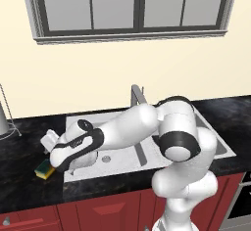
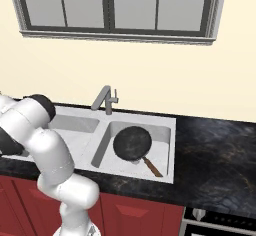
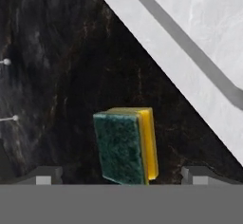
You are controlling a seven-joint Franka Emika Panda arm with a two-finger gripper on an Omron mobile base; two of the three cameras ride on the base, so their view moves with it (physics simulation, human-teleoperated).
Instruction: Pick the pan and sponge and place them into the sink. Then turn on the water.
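Observation:
The sponge [image 3: 126, 144], dark green over yellow, lies on the black counter just left of the sink [image 3: 156, 52]. It also appears at the counter's front left [image 1: 45, 170]. My gripper [image 3: 123, 176] hangs right above it, open, with the sponge's near end between the two fingertips [image 3: 45, 176] and nothing gripped. In the left base view the gripper [image 1: 56, 165] is at the end of the arm stretched left across the sink [image 1: 88, 120]. The black pan [image 2: 131, 143] lies in the right basin of the sink [image 2: 135, 120], its handle pointing to the front right. No water runs from the faucet [image 2: 104, 99].
The grey faucet [image 1: 137, 95] stands behind the sink's divider. A metal wire stand [image 1: 4, 122] sits at the counter's far left. Black counter [image 2: 215, 150] stretches right of the sink, above an oven [image 1: 244, 200]. Red cabinet doors [image 1: 108, 213] run below.

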